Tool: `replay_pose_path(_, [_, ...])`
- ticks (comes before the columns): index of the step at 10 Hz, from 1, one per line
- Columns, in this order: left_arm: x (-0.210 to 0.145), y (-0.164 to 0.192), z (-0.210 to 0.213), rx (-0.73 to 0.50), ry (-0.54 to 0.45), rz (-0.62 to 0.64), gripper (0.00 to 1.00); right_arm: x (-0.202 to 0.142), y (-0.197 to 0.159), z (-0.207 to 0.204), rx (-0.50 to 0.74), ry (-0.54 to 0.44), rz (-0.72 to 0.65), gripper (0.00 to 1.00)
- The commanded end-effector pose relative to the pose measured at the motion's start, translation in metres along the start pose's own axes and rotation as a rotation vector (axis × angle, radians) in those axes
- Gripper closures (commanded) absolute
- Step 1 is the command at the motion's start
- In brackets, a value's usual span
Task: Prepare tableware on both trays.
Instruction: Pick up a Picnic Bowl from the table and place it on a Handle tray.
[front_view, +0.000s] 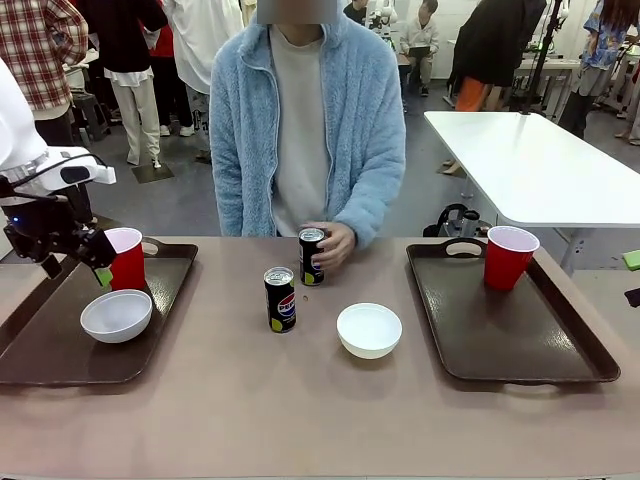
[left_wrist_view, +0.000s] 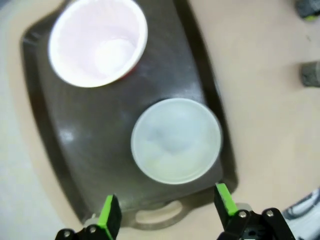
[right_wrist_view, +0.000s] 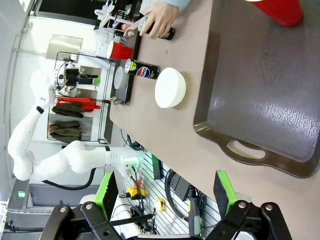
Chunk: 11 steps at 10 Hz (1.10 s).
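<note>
Over the left tray (front_view: 60, 350), the left gripper (left_wrist_view: 167, 209) hangs spread and empty, partly hiding the left cup (front_view: 128, 262) behind a white bowl (front_view: 116, 315). The right gripper (right_wrist_view: 165, 192) gapes empty near the right tray (front_view: 510, 340), with the right cup (front_view: 510, 257) cut off in its wrist view. Between the trays stand the near can (front_view: 280, 298) and a second bowl (front_view: 369, 329), and a person's hand (front_view: 335, 243) half-covers the far can (front_view: 312, 257).

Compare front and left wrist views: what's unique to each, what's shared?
Front view adds the right tray with its red cup, a loose bowl on the bare table, and the person's hand around a can. Left wrist view adds a top-down look into the left cup and its white inside, plus the tray's near loop handle, framed by the open left gripper. Shared: the left tray carrying that cup and a white bowl.
</note>
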<state>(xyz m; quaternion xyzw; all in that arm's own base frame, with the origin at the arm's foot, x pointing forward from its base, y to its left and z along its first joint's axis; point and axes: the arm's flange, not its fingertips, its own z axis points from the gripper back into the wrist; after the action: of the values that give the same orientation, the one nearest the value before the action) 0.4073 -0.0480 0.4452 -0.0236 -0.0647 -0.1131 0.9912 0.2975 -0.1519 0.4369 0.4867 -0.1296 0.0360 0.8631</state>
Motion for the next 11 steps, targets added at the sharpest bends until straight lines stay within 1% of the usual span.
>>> replay_pose_path(1, [0.008,0.022,0.026,-0.265,0.067,-0.059,0.00,-0.006,0.015,0.004,-0.057,0.013,0.023,0.00])
replay_pose_path(2, [0.009,0.044,0.044,-0.396,0.095,-0.062,0.00,-0.011,0.037,-0.001,-0.116,0.014,0.057,0.00])
replay_pose_path(3, [0.013,0.067,0.054,-0.524,0.093,-0.042,0.00,-0.012,0.056,-0.007,-0.178,0.038,0.083,0.00])
replay_pose_path(4, [0.018,0.087,0.061,-0.642,0.112,-0.016,0.00,-0.009,0.080,-0.019,-0.232,0.044,0.108,0.00])
replay_pose_path(5, [0.018,0.106,0.064,-0.745,0.123,-0.004,0.00,-0.012,0.105,-0.033,-0.288,0.080,0.115,0.00])
replay_pose_path(6, [0.019,0.123,0.062,-0.808,0.125,0.009,0.00,-0.019,0.130,-0.049,-0.365,0.135,0.137,0.00])
replay_pose_path(7, [0.019,0.143,0.060,-0.860,0.124,0.032,0.00,-0.022,0.149,-0.070,-0.438,0.165,0.136,0.00])
replay_pose_path(8, [0.019,0.164,0.059,-0.913,0.118,0.043,0.00,-0.022,0.167,-0.098,-0.514,0.182,0.122,0.00])
replay_pose_path(9, [0.015,0.182,0.056,-0.962,0.103,0.059,0.00,-0.024,0.177,-0.124,-0.567,0.200,0.121,0.00])
replay_pose_path(10, [0.012,0.199,0.055,-1.020,0.064,0.069,0.00,-0.023,0.185,-0.148,-0.604,0.205,0.112,0.00])
replay_pose_path(11, [0.006,0.208,0.053,-1.053,0.015,0.082,0.00,-0.019,0.191,-0.168,-0.632,0.206,0.108,0.00])
